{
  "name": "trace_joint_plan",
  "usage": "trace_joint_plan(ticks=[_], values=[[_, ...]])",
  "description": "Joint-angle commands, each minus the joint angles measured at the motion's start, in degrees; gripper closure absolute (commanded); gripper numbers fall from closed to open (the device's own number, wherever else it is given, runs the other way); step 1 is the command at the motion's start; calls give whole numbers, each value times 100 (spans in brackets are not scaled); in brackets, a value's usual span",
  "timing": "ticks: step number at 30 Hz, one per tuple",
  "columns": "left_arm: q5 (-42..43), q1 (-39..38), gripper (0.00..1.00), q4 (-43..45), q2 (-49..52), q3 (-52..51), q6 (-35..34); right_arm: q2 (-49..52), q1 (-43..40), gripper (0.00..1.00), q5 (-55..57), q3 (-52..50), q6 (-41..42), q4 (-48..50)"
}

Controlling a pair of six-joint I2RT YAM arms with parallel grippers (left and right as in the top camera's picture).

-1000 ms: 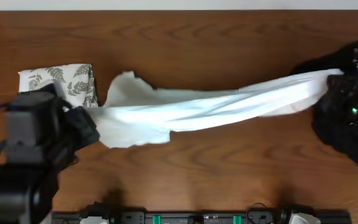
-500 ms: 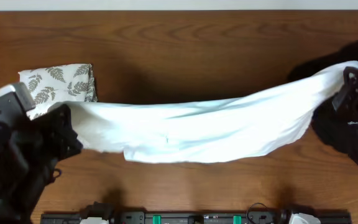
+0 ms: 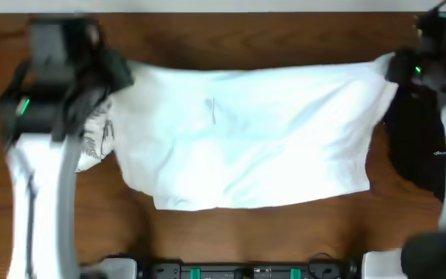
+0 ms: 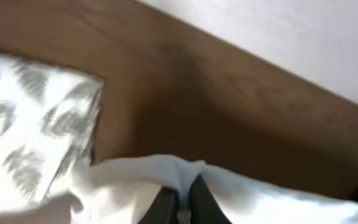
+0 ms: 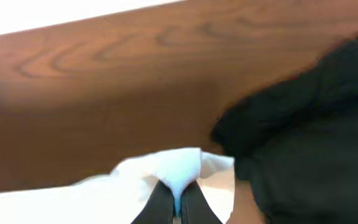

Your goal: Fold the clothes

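The fern-print cloth [image 3: 99, 133] lay mostly hidden behind the left arm [image 3: 43, 194] and T-shirt [image 3: 246, 147]; the black garment [image 5: 316, 143] ran off the right wrist view

The brown wooden desk [image 3: 231, 35] carries a folded white fern-print cloth [image 4: 30, 137] at left and a black garment [image 3: 413, 143] at right, with a white T-shirt [image 3: 246, 147] spread between them.

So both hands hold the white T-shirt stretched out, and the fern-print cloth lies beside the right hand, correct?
Not quite: the fern-print cloth lies beside the left hand, not the right hand, as the left wrist view shows. Both do hold the white T-shirt stretched out.
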Motion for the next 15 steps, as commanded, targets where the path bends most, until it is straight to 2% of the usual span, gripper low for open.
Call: trace_joint_plan(ticks=[1,6,8,11,15], values=[[216,31,94,647,761,-2,216,573,24,99,-546,170,-63,466],[1091,109,94,2055,1447,326,413,866,42,99,-879,857,-24,1045],[1099,155,94,2402,1451,573,450,859,48,99,-881,1331,-24,1060],[1099,247,94,2522,1423,1147,581,859,85,99,-876,1985,-24,957],[1102,365,94,2072,1416,1967,577,859,94,99,-876,2658,-28,603]])
